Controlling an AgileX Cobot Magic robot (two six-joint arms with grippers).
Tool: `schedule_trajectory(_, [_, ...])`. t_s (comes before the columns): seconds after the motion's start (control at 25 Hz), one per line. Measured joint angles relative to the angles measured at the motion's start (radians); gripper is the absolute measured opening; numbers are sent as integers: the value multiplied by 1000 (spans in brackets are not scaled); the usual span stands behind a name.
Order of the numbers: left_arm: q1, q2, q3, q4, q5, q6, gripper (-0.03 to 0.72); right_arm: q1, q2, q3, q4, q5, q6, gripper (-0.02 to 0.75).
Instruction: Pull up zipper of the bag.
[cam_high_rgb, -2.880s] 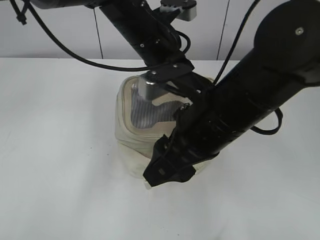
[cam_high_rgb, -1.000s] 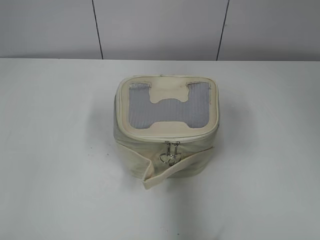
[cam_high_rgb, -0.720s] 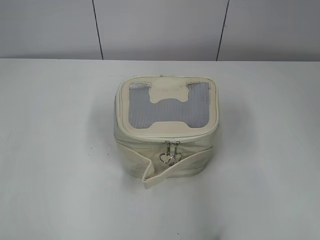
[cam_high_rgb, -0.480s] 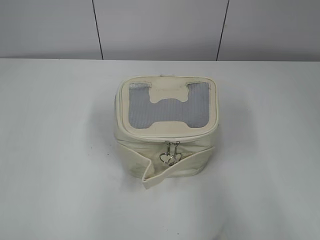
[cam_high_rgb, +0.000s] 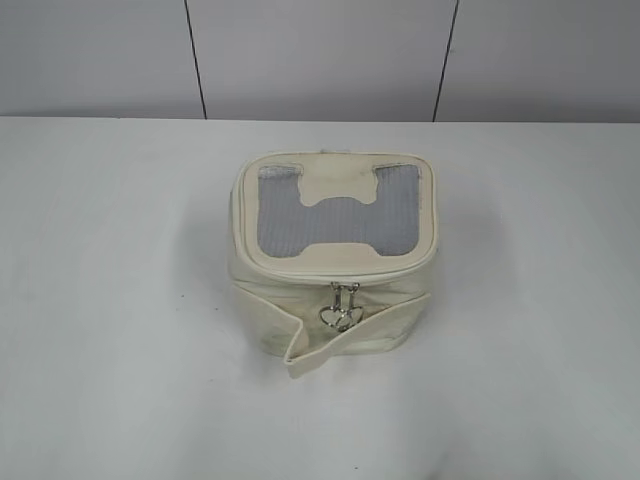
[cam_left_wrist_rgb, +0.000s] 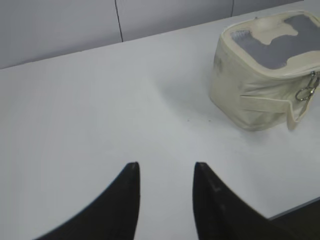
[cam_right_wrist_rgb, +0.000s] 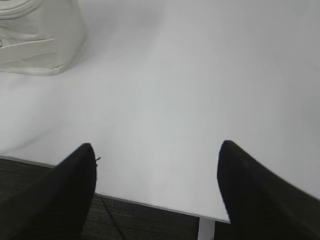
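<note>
The cream bag (cam_high_rgb: 330, 300) stands alone in the middle of the white table. Its cream top with a grey H-shaped mesh window faces up. The zipper (cam_high_rgb: 335, 273) runs round the top rim, and its silver pulls, one heart-shaped (cam_high_rgb: 341, 314), hang together at the front. A loose cream strap (cam_high_rgb: 310, 352) sticks out at the front left. In the left wrist view the bag (cam_left_wrist_rgb: 260, 95) is far off at the upper right, and my left gripper (cam_left_wrist_rgb: 166, 167) is open and empty. My right gripper (cam_right_wrist_rgb: 156, 150) is wide open and empty over the table's near edge; the bag's corner (cam_right_wrist_rgb: 35, 45) shows at the upper left.
The white table (cam_high_rgb: 120, 300) spreads all round the bag. A grey panelled wall (cam_high_rgb: 320, 60) stands behind it. Dark floor (cam_right_wrist_rgb: 150, 225) shows below the table's front edge in the right wrist view. Neither arm shows in the exterior view.
Both arms, which covered the bag 2.9 s ago, have drawn back out of the exterior view. The bag has stood still over the last second, its pulls hanging at the front.
</note>
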Motion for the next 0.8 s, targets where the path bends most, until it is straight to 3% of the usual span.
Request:
schedule_trajectory(0.24, [0, 0, 18, -18, -25, 0, 281, 0, 0, 35, 11, -94, -12, 589])
schedule_trajectory(0.8, [0, 0, 18, -21, -26, 1, 281, 0, 0, 36, 11, -103, -16, 589])
